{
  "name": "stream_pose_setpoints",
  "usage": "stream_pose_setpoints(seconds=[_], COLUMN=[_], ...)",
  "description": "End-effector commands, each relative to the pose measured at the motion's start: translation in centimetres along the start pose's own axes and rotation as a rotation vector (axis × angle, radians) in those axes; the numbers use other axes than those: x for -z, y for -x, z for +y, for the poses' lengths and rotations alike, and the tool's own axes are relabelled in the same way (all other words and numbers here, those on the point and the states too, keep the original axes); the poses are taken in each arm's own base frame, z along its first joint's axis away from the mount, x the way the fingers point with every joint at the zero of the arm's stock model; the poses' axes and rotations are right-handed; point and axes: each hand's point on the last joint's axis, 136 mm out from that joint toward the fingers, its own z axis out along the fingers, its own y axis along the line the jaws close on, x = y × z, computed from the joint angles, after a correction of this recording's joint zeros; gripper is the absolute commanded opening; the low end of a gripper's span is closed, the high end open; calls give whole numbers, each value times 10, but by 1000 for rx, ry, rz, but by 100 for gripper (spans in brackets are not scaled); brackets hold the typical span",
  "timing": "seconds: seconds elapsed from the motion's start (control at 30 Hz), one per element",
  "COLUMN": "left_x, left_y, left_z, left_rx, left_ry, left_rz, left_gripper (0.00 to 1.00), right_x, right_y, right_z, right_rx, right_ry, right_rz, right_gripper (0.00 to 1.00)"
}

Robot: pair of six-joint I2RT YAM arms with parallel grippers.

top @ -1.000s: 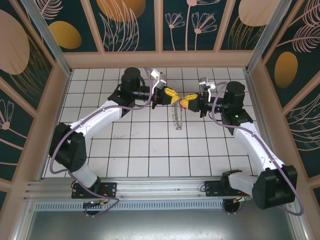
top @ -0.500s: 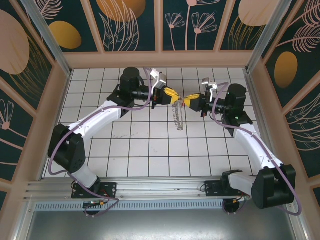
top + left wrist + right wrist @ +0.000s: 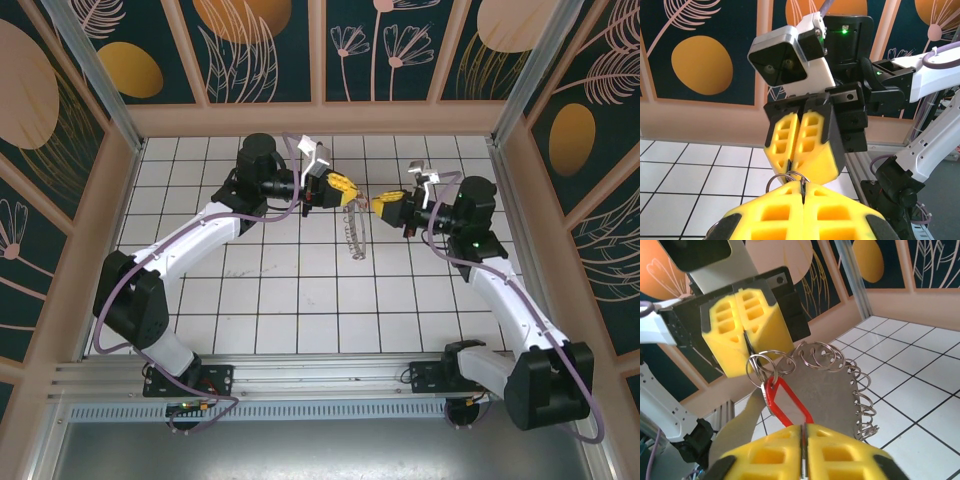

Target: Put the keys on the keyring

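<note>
Under the left end effector (image 3: 344, 187), the keyring (image 3: 353, 230) hangs vertically.

Bright, even lighting, faint shadows; wrist foregrounds perhaps slightly soft

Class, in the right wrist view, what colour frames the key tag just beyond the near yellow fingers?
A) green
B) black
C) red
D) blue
C: the key tag in front of the right gripper is red-framed; the left gripper pinches its keyring.
</note>
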Motion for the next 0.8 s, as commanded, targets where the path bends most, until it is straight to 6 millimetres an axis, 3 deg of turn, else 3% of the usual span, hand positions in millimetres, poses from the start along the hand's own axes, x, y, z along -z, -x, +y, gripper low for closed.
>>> stream_pose_setpoints(seconds=[0.0, 0.27, 0.77], left_x=[3, 3, 3], left_y=[19, 20, 20], left_z=[-12, -13, -14], left_rx=[-72, -75, -76], left_ry=[-12, -15, -18], left_rz=[-36, -35, -36], left_gripper=[0, 0, 0], right_x=[7, 2, -18], right_y=[12, 18, 22], right_z=[8, 17, 12], right_rx=[50, 63, 65], right_ry=[-14, 18, 61], right_rz=[-49, -55, -48], right_gripper=[21, 37, 39])
